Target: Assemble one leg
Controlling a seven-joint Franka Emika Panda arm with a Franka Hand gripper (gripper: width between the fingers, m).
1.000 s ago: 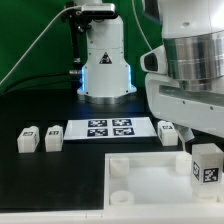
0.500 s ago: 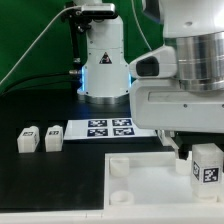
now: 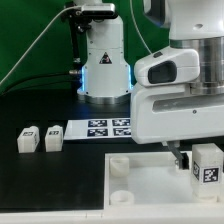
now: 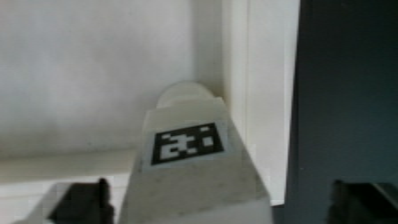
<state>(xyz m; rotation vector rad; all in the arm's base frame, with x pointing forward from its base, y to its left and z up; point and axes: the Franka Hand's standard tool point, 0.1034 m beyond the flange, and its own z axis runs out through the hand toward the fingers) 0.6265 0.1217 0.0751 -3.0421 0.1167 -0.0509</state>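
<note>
Mostly the arm's housing (image 3: 180, 100) hides the gripper (image 4: 222, 205); its blurred fingers (image 4: 84, 200), cut off, stand spread beside the leg (image 4: 183, 150), by the edge of the black worktop (image 3: 40, 175) at the exterior view's right

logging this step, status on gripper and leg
Gripper open, centred on the leg, no grip yet. Leg standing at the tray part's edge. Nothing visible between them.

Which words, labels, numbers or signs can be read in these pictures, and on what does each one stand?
Words, brands, numbers: none can be read in either view.
Black-and-white square code tag, no letters: on the leg at the exterior view's right.
The same kind of tag: on the two other legs at the exterior view's left, too small to make out.
Several such tags: on the marker board.
</note>
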